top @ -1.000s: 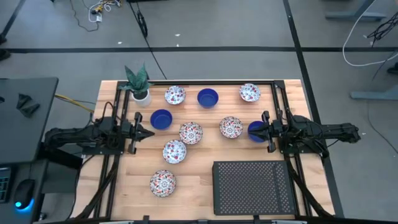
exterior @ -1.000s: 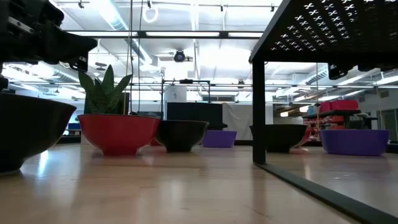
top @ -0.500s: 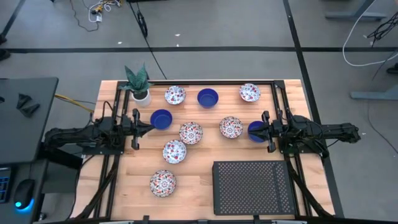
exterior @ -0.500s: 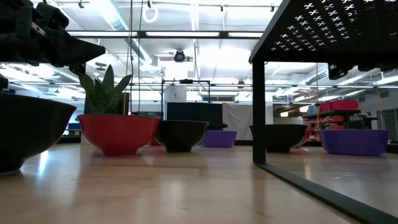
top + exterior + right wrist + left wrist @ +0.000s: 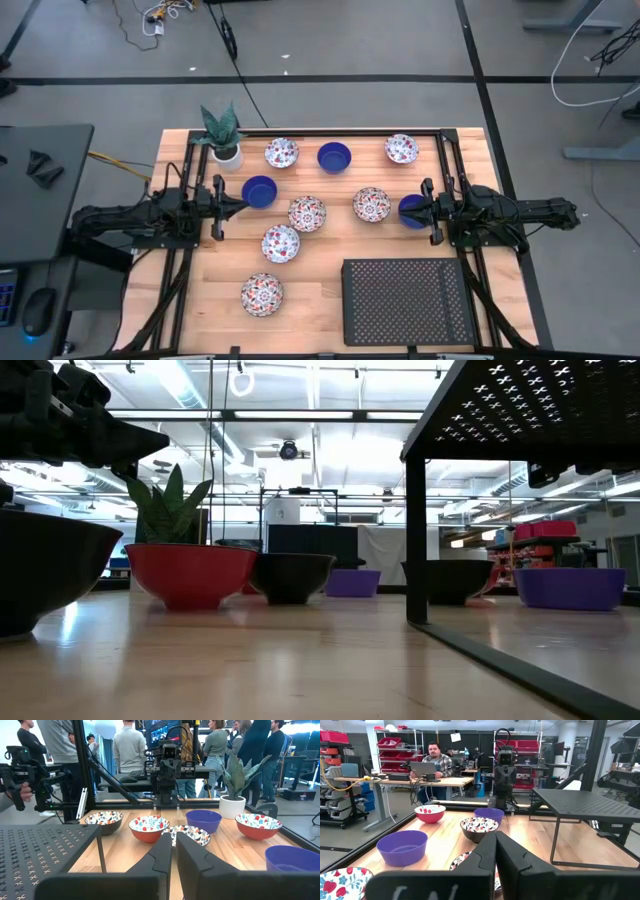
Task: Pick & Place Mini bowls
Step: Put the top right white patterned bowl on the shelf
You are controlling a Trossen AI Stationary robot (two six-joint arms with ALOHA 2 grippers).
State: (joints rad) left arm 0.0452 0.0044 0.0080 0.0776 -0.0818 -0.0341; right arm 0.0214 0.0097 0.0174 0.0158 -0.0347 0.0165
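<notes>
Nine mini bowls rest on their bases on the wooden table (image 5: 200, 300). Six are floral, among them (image 5: 282, 153), (image 5: 402, 149), (image 5: 307, 213), and three are cobalt blue (image 5: 334, 157), (image 5: 259, 190), (image 5: 413, 211). My left gripper (image 5: 238, 205) is shut and sits just to the near-left of the blue bowl by the plant; its fingers (image 5: 485, 855) meet in the left wrist view. My right gripper (image 5: 424, 211) is shut, with its fingers (image 5: 162, 851) together. It hangs above the right-hand blue bowl (image 5: 570, 588), with a gap between them in the low view.
A white pot with a green plant (image 5: 222, 135) stands at the far left corner. A black perforated rack on legs (image 5: 405, 300) fills the near right of the table. Black frame rails (image 5: 445, 160) run along the table's sides. People (image 5: 127, 750) stand and sit beyond the table.
My left gripper has shifted a little toward the table's far edge, closer to the blue bowl beside it, and then stopped. It has stayed shut. No bowl has moved.
</notes>
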